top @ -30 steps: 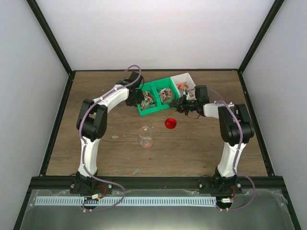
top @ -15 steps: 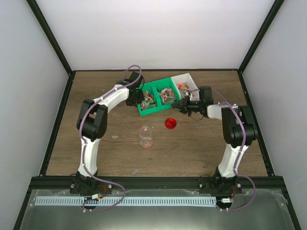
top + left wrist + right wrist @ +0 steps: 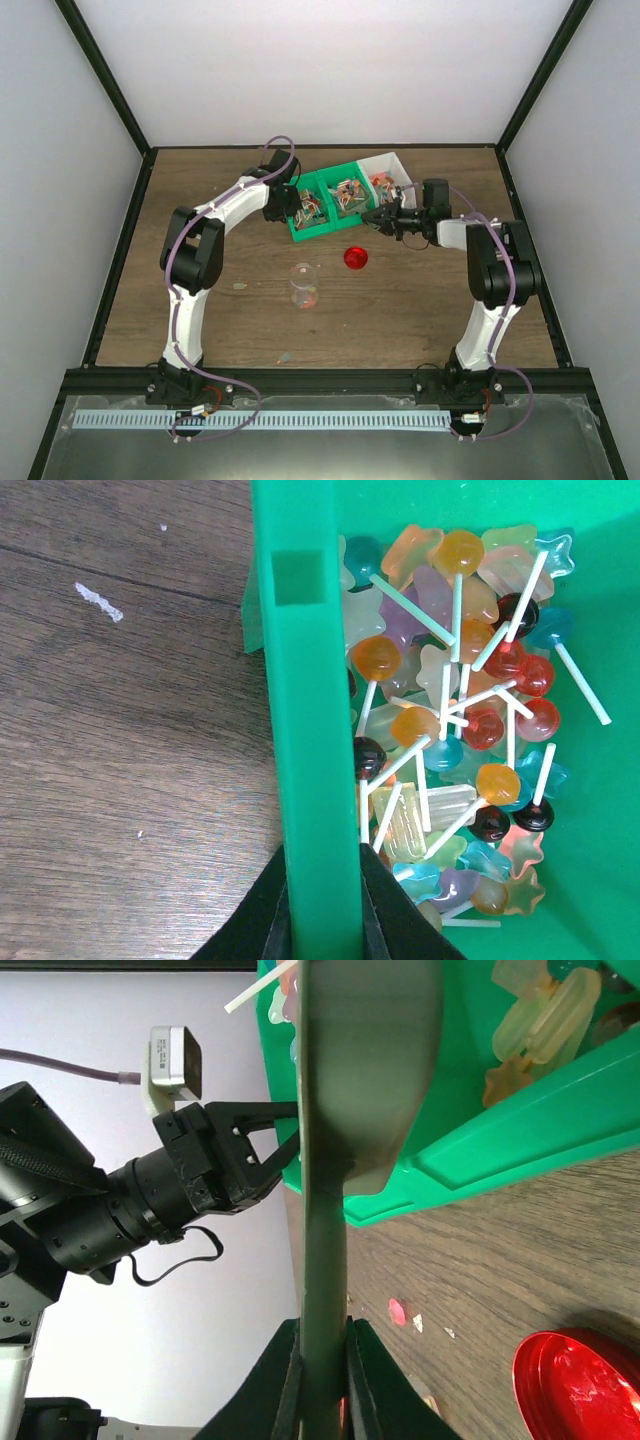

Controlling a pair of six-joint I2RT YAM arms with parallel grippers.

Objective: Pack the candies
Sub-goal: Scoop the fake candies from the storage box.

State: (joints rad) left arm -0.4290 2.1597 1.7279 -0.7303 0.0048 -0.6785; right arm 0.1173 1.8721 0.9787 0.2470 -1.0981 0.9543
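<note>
- The left claw (image 3: 324, 900) is clamped on the left wall of a green plastic bin (image 3: 305, 730). One black finger sits on each side of the wall.
- The candies (image 3: 455, 720) lie heaped inside that bin, just right of the gripped wall. They are small lollipops on white sticks and star-shaped sweets in orange, red, teal, pale yellow and dark brown.
- In the top view more candies show in the next green compartment and in the white bin (image 3: 388, 168) to its right. All of these stand at the far middle of the wooden tabletop (image 3: 130, 760).
- The right claw (image 3: 322, 1352) is closed tight on the handle of a dull green scoop (image 3: 365, 1080). The scoop's bowl hangs over the green bin's near rim, and I cannot tell whether the two touch.
- A round red lid (image 3: 580, 1390) lies flat on the tabletop, near the right claw and on the near side of the bins.
- A clear jar (image 3: 303, 283) stands upright to the near left of the lid, apart from both claws, with a little colour at its bottom.
- A few tiny bits lie scattered on the wood.
</note>
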